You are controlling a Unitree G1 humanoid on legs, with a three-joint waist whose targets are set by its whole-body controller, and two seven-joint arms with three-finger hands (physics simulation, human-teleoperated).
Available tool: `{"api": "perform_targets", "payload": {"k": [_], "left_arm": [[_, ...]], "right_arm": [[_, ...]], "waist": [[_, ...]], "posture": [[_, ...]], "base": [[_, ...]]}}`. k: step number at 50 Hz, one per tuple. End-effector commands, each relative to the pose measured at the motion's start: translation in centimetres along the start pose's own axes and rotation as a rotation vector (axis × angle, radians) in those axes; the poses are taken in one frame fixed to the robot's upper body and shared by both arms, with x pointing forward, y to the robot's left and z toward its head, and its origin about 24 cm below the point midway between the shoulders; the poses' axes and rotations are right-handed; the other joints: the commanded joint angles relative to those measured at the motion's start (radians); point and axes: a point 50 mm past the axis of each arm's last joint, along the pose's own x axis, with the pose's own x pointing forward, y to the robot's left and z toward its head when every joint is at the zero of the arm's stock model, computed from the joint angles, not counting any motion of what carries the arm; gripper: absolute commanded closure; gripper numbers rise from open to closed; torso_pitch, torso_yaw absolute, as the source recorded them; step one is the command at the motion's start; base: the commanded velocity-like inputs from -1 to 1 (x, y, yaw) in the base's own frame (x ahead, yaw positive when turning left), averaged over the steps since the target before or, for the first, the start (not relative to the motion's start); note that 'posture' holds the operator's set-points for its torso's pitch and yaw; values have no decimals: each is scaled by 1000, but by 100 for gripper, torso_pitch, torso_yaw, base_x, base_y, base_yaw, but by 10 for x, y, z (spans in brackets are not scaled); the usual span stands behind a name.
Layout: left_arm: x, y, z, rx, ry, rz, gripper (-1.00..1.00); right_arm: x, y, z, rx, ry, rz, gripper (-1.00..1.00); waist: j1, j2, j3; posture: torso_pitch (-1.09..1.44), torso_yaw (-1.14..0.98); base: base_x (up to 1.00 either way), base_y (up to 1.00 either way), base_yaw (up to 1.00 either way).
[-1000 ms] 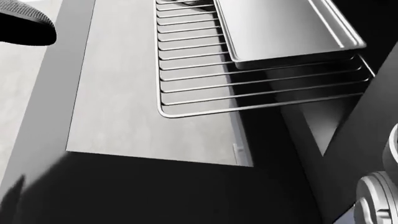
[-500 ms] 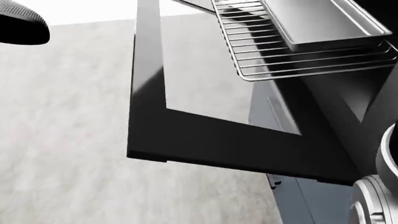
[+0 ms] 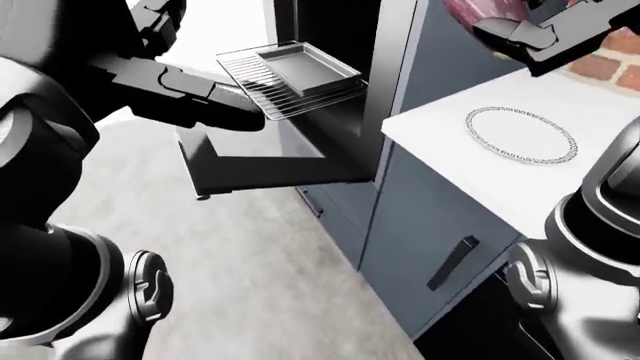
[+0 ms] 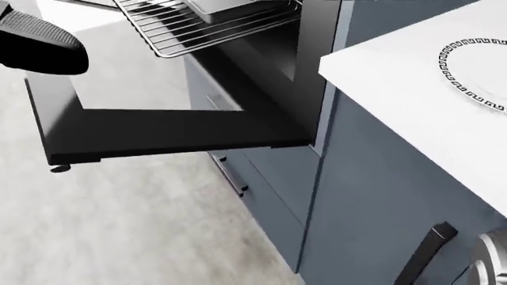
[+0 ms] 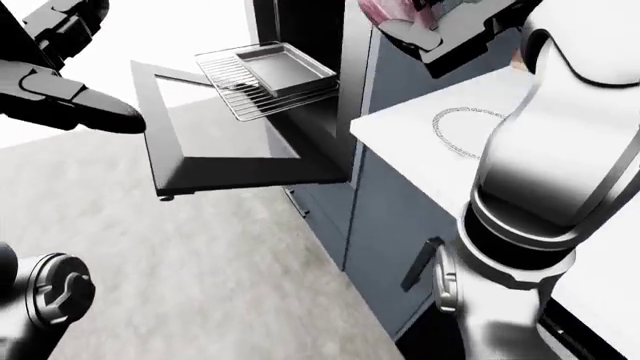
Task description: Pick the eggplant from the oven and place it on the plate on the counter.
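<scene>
A pink-purple eggplant shows at the top edge of the left-eye view, with my right hand shut on it. It hangs above the white counter, up and left of the plate. The plate is white with a dark key-pattern rim and has nothing on it. The oven door hangs open, the wire rack is pulled out, and the metal tray on it is bare. My left arm reaches over the door, and its hand is raised at the top left, its fingers unclear.
Blue-grey cabinets with a dark handle stand under the counter. Drawers sit below the oven. A brick wall backs the counter. Grey floor lies to the left of the cabinets.
The camera has swung: the head view first looked down on the rack and door. Now the rack sits at the top left, and the counter and plate show at the right.
</scene>
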Motion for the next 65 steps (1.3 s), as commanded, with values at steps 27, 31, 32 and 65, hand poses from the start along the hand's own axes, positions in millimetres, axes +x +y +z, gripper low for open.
{"api": "perform_targets", "payload": {"k": [27, 31, 32, 65], "left_arm": [[0, 6, 6, 1, -38, 41, -100], [-1, 6, 9, 1, -39, 42, -100], [-1, 6, 8, 2, -40, 42, -100], [-4, 7, 0, -13, -39, 51, -100]], "right_arm": [[-1, -9, 16, 4, -83, -33, 100], [-1, -8, 16, 3, -83, -27, 99], [-1, -8, 16, 1, -84, -27, 99], [1, 17, 14, 0, -104, 41, 99]], "waist": [[2, 76, 13], [-7, 81, 2], [-6, 76, 1], [34, -12, -6]], "posture": [[3, 0], [3, 0], [3, 0], [3, 0]], "base": [[0, 0, -50], [0, 0, -100], [0, 0, -100], [19, 0, -8]]}}
